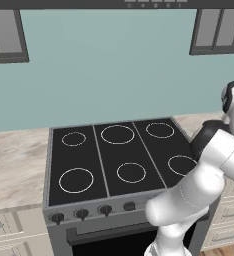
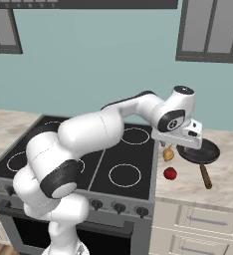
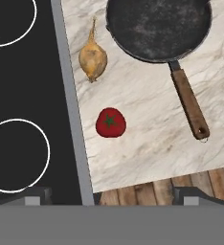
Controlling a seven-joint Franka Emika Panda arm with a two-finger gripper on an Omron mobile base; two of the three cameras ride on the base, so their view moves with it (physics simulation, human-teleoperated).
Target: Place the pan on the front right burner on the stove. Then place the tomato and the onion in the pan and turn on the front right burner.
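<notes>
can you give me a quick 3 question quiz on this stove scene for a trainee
1. True or false: the pan already sits on the stove.
2. Which lies nearer the pan's bowl: (a) the onion or (b) the tomato?
3. Fill in: the gripper hangs above the counter with its jaws ____.

Key:
1. False. The pan rests on the counter to the right of the stove, with nothing in it.
2. (a) The onion lies close beside the pan's rim; the tomato lies further off, toward the counter's front edge.
3. Open, holding nothing.
</notes>
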